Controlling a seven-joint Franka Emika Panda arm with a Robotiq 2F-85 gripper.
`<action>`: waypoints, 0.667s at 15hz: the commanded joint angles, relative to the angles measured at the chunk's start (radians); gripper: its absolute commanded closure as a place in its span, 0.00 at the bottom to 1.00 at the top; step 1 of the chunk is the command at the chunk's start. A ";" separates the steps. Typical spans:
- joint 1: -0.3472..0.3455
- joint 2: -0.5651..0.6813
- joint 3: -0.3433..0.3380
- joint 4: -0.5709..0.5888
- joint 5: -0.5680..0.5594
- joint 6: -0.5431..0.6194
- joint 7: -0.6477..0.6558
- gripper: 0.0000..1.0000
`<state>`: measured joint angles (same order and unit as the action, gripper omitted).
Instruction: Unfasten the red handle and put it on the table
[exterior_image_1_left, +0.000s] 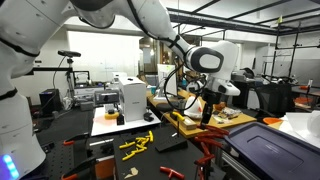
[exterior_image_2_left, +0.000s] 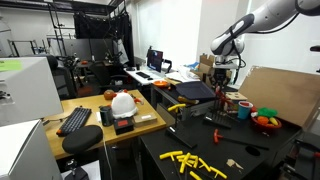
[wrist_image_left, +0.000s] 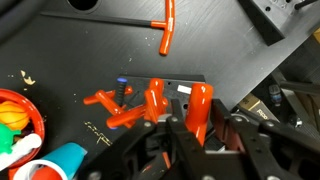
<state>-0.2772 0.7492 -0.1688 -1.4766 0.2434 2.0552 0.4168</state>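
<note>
The red handle (wrist_image_left: 200, 108) stood upright a little right of centre in the lower half of the wrist view. Its foot sat on a dark mounting plate (wrist_image_left: 185, 92) that lay on the black table (wrist_image_left: 90, 60), and it looked fastened there, not yet freed.

The gripper (wrist_image_left: 198, 138) came in from the bottom edge with one jaw on each side of the handle. The blur hid whether the pads were pressing on it or only flanking it, so a firm hold could not be told. In both exterior views the gripper (exterior_image_1_left: 208, 100) (exterior_image_2_left: 228, 72) hung well above the bench, right of centre.

The step in hand appeared to be taking hold of the handle, early in the task. The next move would call for a secure clamp, then probably a turn or pull to release it from the plate. That should be done without knocking the second red post (wrist_image_left: 155, 98) just beside it on the left.

Setting it down would need bare tabletop. The upper left looked open below the shaft of the T-shaped red tool, away from the red handles.
</note>
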 joint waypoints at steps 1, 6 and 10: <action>0.009 -0.005 -0.006 0.002 0.014 -0.003 0.005 0.95; 0.029 -0.025 -0.011 -0.021 0.002 0.011 0.013 0.94; 0.049 -0.038 -0.016 -0.030 -0.008 0.023 0.018 0.94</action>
<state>-0.2536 0.7491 -0.1740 -1.4766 0.2408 2.0640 0.4168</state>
